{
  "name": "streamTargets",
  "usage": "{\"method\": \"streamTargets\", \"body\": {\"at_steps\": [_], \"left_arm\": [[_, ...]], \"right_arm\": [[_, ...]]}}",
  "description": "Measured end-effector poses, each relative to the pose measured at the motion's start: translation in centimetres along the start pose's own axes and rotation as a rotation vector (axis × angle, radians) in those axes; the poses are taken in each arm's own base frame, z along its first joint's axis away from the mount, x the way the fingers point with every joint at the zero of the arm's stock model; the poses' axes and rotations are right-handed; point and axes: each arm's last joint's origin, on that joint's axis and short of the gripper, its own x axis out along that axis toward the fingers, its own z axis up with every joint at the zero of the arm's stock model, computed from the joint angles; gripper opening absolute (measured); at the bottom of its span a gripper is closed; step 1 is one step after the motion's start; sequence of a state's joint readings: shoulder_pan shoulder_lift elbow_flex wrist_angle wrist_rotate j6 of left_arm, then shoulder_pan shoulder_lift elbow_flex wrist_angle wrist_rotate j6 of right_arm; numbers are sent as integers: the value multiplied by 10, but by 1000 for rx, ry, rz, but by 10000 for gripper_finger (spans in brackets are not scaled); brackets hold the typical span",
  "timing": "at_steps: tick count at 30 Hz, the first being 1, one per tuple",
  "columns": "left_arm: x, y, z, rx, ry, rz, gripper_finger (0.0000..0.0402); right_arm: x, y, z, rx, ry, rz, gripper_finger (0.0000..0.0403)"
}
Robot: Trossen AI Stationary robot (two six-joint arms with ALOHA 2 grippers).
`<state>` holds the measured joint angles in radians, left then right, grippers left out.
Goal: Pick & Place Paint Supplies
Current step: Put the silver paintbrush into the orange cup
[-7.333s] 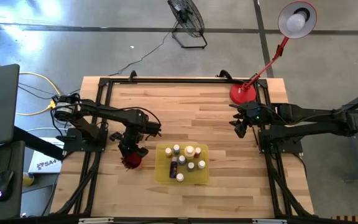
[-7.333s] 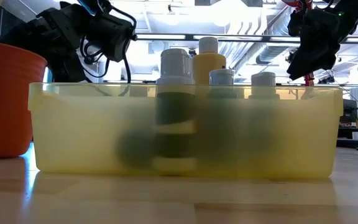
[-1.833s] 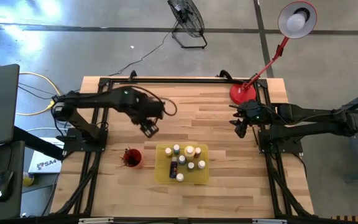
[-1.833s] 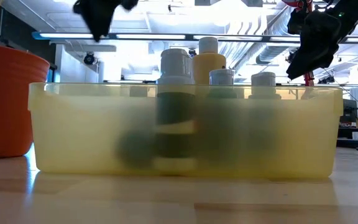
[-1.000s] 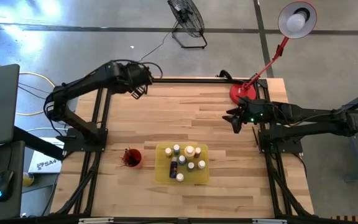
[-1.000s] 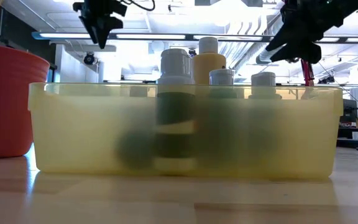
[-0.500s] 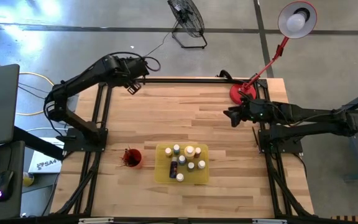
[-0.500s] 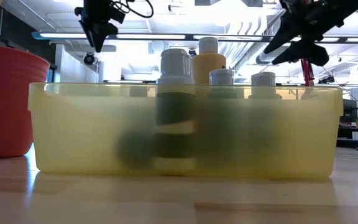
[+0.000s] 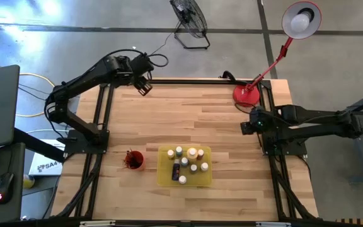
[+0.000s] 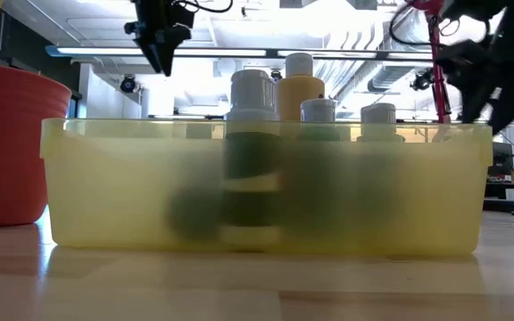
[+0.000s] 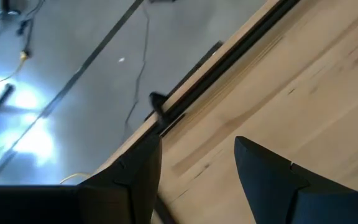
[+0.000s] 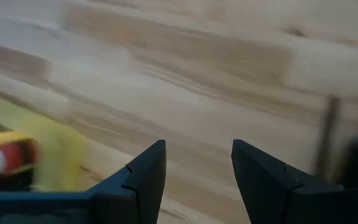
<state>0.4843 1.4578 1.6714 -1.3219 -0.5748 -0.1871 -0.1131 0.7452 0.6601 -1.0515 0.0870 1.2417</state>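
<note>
The surface [image 9: 194, 116] looks like pale wood in narrow planks with visible grain, smooth with a soft sheen. A matt black metal frame [image 9: 188, 81] runs along its edges. The yellow tray [image 10: 266, 187] is translucent plastic, cloudy, its walls blurring the paint bottles [image 10: 253, 152] inside; their pale caps [image 10: 253, 89] look like ribbed plastic. Beside the tray, the red cup [image 10: 12, 143] seems smooth matt plastic. The left end effector [image 11: 197, 180] and right end effector [image 12: 197, 180] show matt black fingers, apart, likely plastic.

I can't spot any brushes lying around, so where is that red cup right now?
From above, the red cup stands on the table's left half, just beside the yellow tray, with thin dark brushes poking out of it.
</note>
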Motion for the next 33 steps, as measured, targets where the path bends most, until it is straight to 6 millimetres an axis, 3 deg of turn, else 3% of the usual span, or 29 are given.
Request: {"method": "streamTargets", "body": {"at_steps": [5, 12, 17, 21, 25, 33], "left_arm": [[0, -3, 8, -49, -63, -83, 196], [-1, -5, 15, -77, -122, -113, 196], [-1, -4, 15, 6, -128, -86, 196], [-1, -2, 13, 68, -117, -32, 196], [0, -2, 12, 111, -108, -26, 196], [-1, -2, 13, 139, -120, -25, 196]], "right_arm": [[0, -7, -2, 30, -4, -90, 143], [13, 1, 1, 73, 0, -162, 13], [36, 21, 4, 73, 26, -177, 3], [52, 27, 5, 75, 100, -330, 3], [68, 26, 8, 54, 130, -539, 3], [105, 21, 18, -44, 184, -763, 2]]}}
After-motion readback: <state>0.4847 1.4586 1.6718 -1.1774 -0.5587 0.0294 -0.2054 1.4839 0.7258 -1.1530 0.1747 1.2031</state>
